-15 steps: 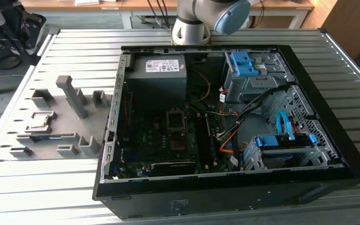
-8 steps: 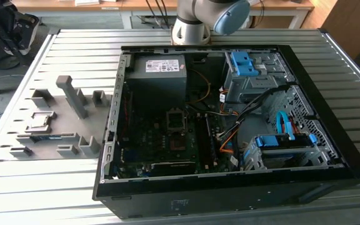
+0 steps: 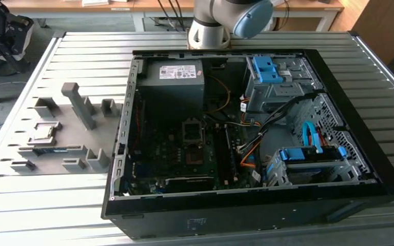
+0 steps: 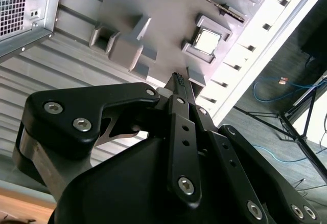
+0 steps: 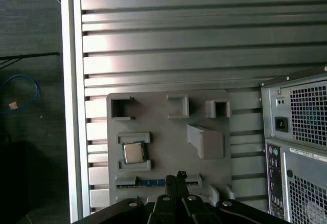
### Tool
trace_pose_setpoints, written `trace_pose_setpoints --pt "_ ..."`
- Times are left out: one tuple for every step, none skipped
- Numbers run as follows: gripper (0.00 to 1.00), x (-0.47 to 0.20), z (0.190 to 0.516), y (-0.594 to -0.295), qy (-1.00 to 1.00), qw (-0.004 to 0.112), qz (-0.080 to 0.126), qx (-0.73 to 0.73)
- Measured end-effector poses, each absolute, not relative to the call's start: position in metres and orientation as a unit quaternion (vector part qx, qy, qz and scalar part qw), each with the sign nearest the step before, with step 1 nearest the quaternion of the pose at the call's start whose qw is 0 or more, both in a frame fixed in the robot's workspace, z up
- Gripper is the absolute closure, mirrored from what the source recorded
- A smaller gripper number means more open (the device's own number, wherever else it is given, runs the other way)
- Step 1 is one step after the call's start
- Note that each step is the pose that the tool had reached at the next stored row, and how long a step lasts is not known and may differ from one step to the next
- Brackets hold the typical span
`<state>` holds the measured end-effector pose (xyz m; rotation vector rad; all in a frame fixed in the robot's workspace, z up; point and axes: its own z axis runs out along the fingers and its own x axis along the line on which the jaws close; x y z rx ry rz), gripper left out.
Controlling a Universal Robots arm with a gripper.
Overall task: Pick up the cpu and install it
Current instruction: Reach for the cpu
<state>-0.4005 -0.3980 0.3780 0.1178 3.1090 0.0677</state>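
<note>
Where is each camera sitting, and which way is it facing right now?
Exterior view: high off the arm, looking down on the open computer case and fixture plate; the arm's base shows beyond the case.
Second wrist view: on the wrist, looking along the gripper toward the cpu.
First wrist view: on the wrist, facing down at the table, gripper tip in frame.
Both wrist views share the cpu in its plate pocket.

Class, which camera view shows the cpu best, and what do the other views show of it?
The first wrist view: the cpu faces the camera squarely, unobstructed, seated in its fixture pocket. The second wrist view shows the cpu tilted, beyond the gripper. The exterior view shows the cpu as a tiny pale square.
</note>
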Motion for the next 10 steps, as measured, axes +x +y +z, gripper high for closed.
trace_pose_setpoints --pt "0.90 -0.402 0.378 -0.398 0.999 0.015 0.022 0.038" --pt "0.90 -0.405 0.378 -0.398 0.999 0.015 0.022 0.038" --pt "0.90 -0.407 0.378 -0.398 0.999 0.015 0.022 0.038" --pt "0.90 -0.409 0.378 -0.398 0.999 0.015 0.022 0.038" --pt "0.90 -0.411 0.378 -0.398 0.999 0.015 0.022 0.038" --pt "0.90 -0.413 0.377 -0.398 0.999 0.015 0.022 0.038" --pt "0.90 -0.415 0.377 -0.398 0.999 0.015 0.022 0.038" --pt "0.90 -0.417 0.377 -0.398 0.999 0.015 0.022 0.038" --pt "0.90 -0.419 0.377 -0.398 0.999 0.015 0.022 0.038" --pt "0.90 -0.422 0.376 -0.398 0.999 0.015 0.022 0.038"
